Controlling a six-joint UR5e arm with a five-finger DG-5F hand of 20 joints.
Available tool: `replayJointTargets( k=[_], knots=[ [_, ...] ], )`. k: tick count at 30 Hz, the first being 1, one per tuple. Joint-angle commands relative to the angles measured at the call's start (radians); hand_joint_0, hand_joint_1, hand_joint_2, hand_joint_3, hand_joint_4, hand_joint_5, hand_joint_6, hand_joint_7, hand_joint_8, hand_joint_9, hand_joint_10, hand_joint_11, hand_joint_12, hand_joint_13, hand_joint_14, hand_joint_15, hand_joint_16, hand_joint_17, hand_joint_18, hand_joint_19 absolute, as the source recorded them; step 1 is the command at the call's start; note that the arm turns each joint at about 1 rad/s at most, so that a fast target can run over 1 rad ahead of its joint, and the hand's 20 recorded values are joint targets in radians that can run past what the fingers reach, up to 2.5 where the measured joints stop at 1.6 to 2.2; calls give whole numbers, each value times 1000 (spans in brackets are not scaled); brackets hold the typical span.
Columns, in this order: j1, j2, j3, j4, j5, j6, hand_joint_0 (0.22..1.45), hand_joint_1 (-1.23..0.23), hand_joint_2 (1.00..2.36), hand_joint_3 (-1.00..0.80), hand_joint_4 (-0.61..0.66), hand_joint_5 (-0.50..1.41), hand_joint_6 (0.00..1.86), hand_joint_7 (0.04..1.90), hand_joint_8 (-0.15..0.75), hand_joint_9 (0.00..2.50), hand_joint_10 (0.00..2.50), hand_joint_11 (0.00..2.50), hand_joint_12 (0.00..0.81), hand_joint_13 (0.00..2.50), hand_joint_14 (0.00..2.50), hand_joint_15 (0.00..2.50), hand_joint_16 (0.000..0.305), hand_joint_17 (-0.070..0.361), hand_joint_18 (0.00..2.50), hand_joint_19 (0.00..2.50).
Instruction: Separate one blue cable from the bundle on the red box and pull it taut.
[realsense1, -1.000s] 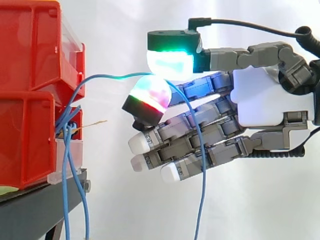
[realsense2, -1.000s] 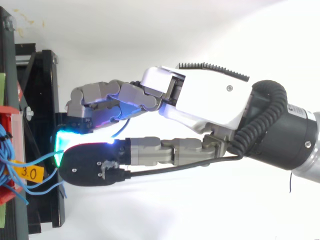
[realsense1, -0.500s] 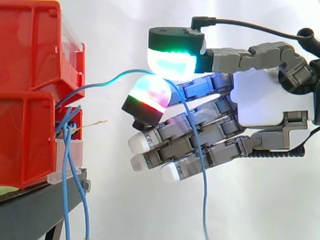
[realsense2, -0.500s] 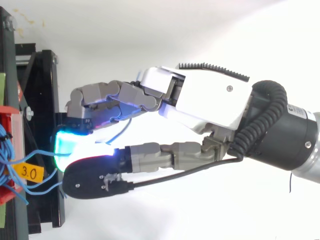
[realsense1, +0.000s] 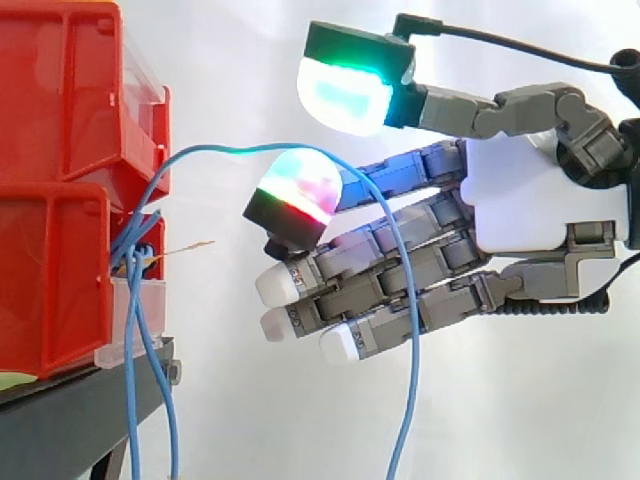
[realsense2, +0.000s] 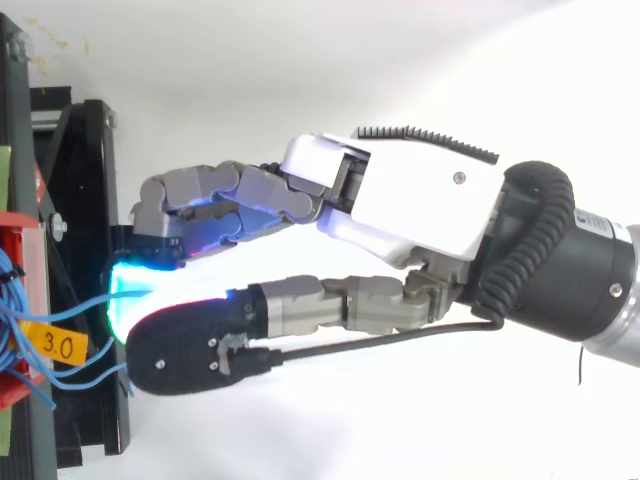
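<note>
Two stacked red bins (realsense1: 60, 100) stand at the left, and a bundle of blue cables (realsense1: 135, 250) hangs from the lower bin's front. One blue cable (realsense1: 225, 149) arcs out of the bundle, passes over a finger behind its red and green glowing pad (realsense1: 298, 190), then drops slack across the other fingers. My hand (realsense1: 530, 200) reaches in from the right with relaxed, bent fingers. Its thumb pad (realsense1: 345, 95) glows green above the cable and does not touch it. From above, my hand (realsense2: 400, 200) points at the bundle (realsense2: 20, 330).
The bins rest on a black stand (realsense1: 70, 420) whose edge lies under my fingertips in the top view. A yellow tag (realsense2: 55, 347) hangs among the cables. A thin straw-coloured strand (realsense1: 185, 247) sticks out of the bundle. A white curtain is behind.
The thumb has lifted up off the finger pad, letting go of the blue cable. The cable now lies loose over the finger in a wider arc.
</note>
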Motion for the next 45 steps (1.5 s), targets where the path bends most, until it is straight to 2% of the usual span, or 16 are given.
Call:
replayJointTargets(
  k=[1,3,7,11,14,17,19,20,21,22,28,30,33,37,40,45],
  knots=[
    [1,0,1,-1,0,1,619,-425,1010,-372,213,-94,503,1236,316,726,8,294,361,420,5,146,49,111,421,406],
    [1,0,0,-1,0,1,639,-469,1015,-255,206,-94,503,1237,314,733,8,298,362,426,5,147,49,111,423,407],
    [1,0,1,-1,0,1,667,-519,1012,-139,223,-92,503,1227,329,754,8,297,377,445,4,142,53,118,454,389],
    [1,0,0,-1,0,0,668,-531,1008,-93,218,-90,503,1224,336,771,8,301,386,457,5,147,55,123,473,389],
    [1,-1,0,-2,3,-3,659,-596,1007,-87,255,-91,502,1214,352,774,7,307,405,464,4,151,58,131,478,374],
    [-1,0,0,-2,0,-3,582,-642,1175,-152,281,-92,502,1196,371,769,7,298,428,471,4,151,64,143,503,359],
    [-1,0,0,-2,3,-5,563,-672,1193,-184,305,-94,502,1193,373,767,6,295,436,470,4,154,65,147,512,351],
    [-1,2,0,-2,3,-5,566,-687,1153,-192,304,-94,502,1196,376,759,6,296,436,465,4,153,66,148,503,353],
    [-1,2,1,-2,3,-6,595,-702,1008,-168,296,-95,502,1198,370,751,7,299,430,459,4,153,65,146,489,360],
    [-1,2,0,-4,3,-9,591,-704,1002,-184,291,-96,502,1202,365,746,7,300,425,452,4,157,64,144,482,361],
    [1,3,0,-4,5,-19,563,-697,1006,-326,254,-102,503,1209,340,715,8,305,400,422,5,158,59,132,422,377],
    [1,3,0,-4,5,-20,549,-658,1007,-374,219,-106,503,1214,312,692,9,312,368,399,5,167,52,117,379,411],
    [1,3,1,-4,5,-29,543,-614,1005,-421,226,-104,503,1218,315,698,9,310,369,405,5,166,52,118,386,409],
    [2,11,0,-5,8,-46,542,-441,1001,-484,221,-99,503,1223,326,727,9,323,372,419,6,163,53,118,408,412],
    [4,11,0,-5,18,-63,590,-381,1005,-437,200,-96,503,1232,319,737,11,312,366,430,5,160,51,114,408,415],
    [4,14,0,-5,23,-68,639,-470,1011,-217,213,-94,503,1228,332,763,8,306,382,457,5,159,53,120,450,398]
  ],
)
